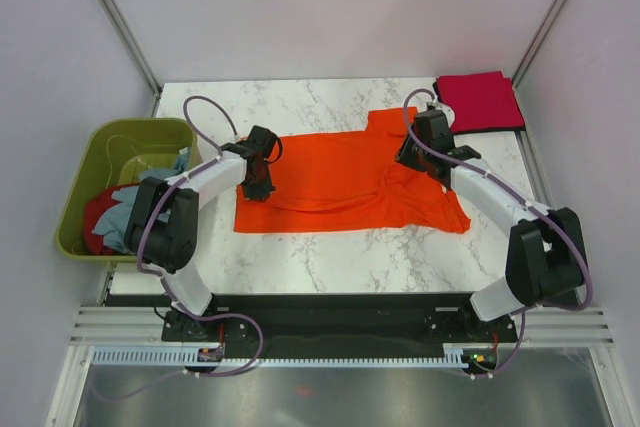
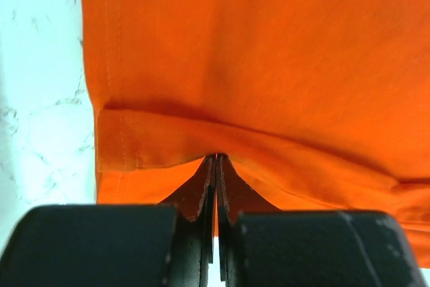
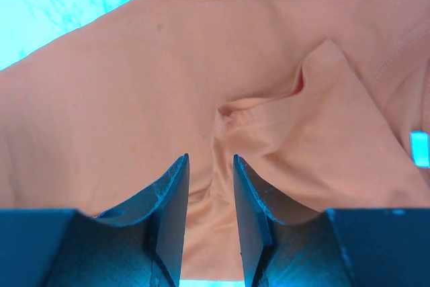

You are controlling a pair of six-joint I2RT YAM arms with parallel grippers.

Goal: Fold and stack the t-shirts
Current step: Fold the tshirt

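Nearest the arm bases, the marble table (image 1: 330,257) carries the orange t-shirt (image 1: 340,182), spread sideways at mid-table with its hem to the left and its collar and sleeves to the right.

Left gripper (image 1: 255,179): at the hem edge, jaws pressed together and pinching a raised fold of the orange fabric, confirmed in the wrist view.

Right gripper (image 1: 412,152): over the sleeve end, jaws spread with a clear gap and nothing between them. Rumpled cloth lies just beneath.

To the left, off the table edge, the olive-green tub (image 1: 140,124) holds a grey-blue shirt (image 1: 125,217) and a red shirt (image 1: 97,217), both bunched and unfolded.

At the far right corner lies a crimson t-shirt (image 1: 480,99), folded into a neat rectangle — a folded black item lies beneath it.

Assessment: a little under half done. The orange shirt appears open and not yet folded to size; it and the two in the tub remain to be folded and stacked — presumably on the crimson one.
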